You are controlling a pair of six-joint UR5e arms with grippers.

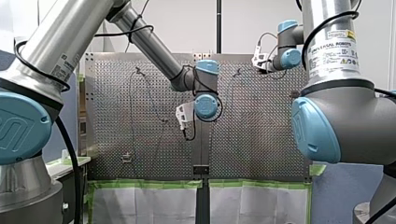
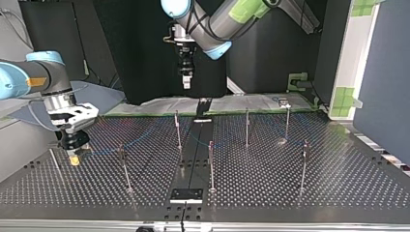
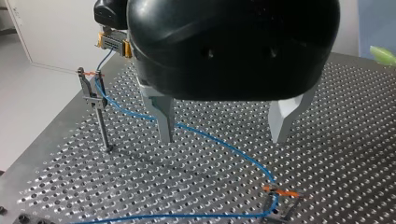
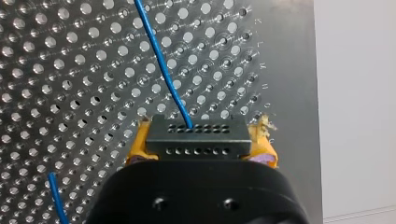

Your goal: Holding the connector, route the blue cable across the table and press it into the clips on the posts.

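Note:
A black connector [image 4: 196, 140] sits clamped between the yellow pads of my right gripper [image 4: 201, 133], low over the table. The blue cable [image 4: 161, 60] leaves the connector's top face. In the left wrist view the cable [image 3: 219, 142] runs from a clip on a post [image 3: 95, 105] near my right gripper [image 3: 113, 43], passes under my left gripper [image 3: 224, 133], and reaches an orange-marked clip [image 3: 279, 193]. My left gripper is open above the cable, with nothing between its fingers. In the top view my right gripper [image 2: 74, 157] is at the left and my left gripper [image 2: 186, 79] hangs high at the back.
Several thin posts [image 2: 211, 164] stand across the perforated table [image 2: 290, 183]. A black strip [image 2: 193, 159] runs down its middle. White sheets edged in green tape [image 1: 149, 200] hang at the table's near edge in the front view.

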